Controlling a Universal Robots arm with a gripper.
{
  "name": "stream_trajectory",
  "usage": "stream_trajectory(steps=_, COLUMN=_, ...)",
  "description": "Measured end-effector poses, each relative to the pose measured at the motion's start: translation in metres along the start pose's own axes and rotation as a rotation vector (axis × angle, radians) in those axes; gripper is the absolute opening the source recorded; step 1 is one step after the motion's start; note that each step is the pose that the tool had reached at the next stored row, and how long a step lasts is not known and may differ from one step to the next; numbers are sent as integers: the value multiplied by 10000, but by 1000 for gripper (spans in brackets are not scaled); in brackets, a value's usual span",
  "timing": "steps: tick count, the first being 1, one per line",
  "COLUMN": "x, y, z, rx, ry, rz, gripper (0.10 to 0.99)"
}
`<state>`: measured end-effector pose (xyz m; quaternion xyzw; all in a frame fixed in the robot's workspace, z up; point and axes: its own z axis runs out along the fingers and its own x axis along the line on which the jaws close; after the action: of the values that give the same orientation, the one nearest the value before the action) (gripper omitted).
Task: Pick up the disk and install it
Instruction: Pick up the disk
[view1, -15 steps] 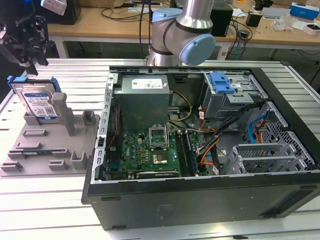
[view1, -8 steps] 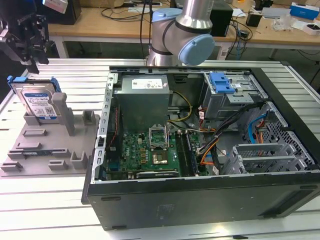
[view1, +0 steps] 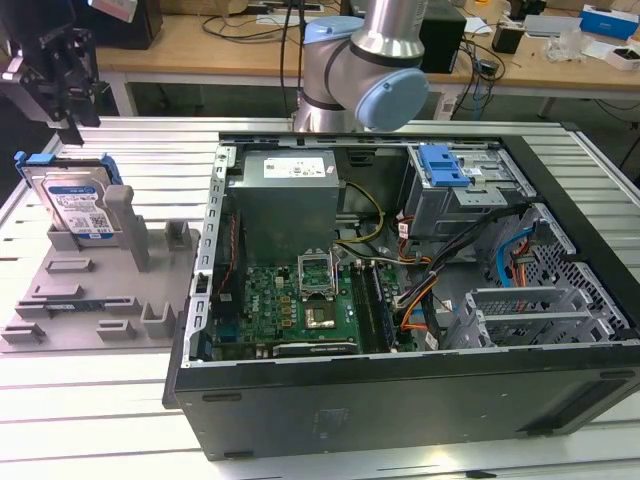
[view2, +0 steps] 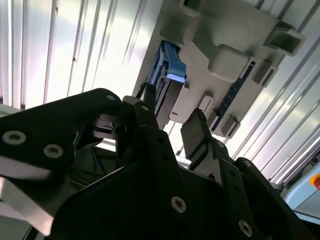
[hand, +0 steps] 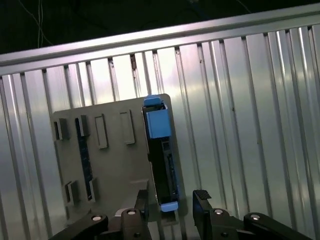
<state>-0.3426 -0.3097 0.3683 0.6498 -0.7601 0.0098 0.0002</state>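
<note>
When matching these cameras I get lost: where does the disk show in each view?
Exterior view: the disk stands in the gray holder, at the exterior view's left.
Second wrist view: disk edge-on, beyond the gripper.
First wrist view: disk edge-on, beyond the gripper.
Shared landmark: the gray holder.

The air above the grey plastic fixture plate (view1: 90, 290) is open to you up to the black two-finger gripper (view1: 70, 120). Its jaws are spread wider than the blue-framed silver disk (view1: 78, 205), which stands on edge at the plate's end toward the exterior view's left. A tall grey post (view1: 120, 210) rises from the plate just beside the disk's labelled face, so that flank is tight. Off the plate's other end, the open black computer case (view1: 400, 400) walls you in. Bare ribbed aluminium table (view1: 100, 400) lies free along the plate's near edge.
</note>
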Motion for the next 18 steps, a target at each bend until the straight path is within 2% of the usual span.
stream_trajectory(steps=1, x=-14, y=2, z=4, rx=76, ry=-12, rz=-34, gripper=482)
stream_trajectory(steps=3, x=-34, y=7, z=9, rx=83, ry=-15, rz=-146, gripper=482)
stream_trajectory(steps=9, x=-52, y=26, z=22, rx=93, ry=-29, rz=-948, gripper=482)
stream_trajectory(steps=12, x=-48, y=80, z=34, rx=94, ry=-32, rz=-1095, gripper=482)
stream_trajectory(steps=14, x=-42, y=163, z=45, rx=95, ry=-33, rz=-1177, gripper=482)
stream_trajectory(steps=18, x=-31, y=269, z=59, rx=96, ry=-35, rz=-1257, gripper=482)
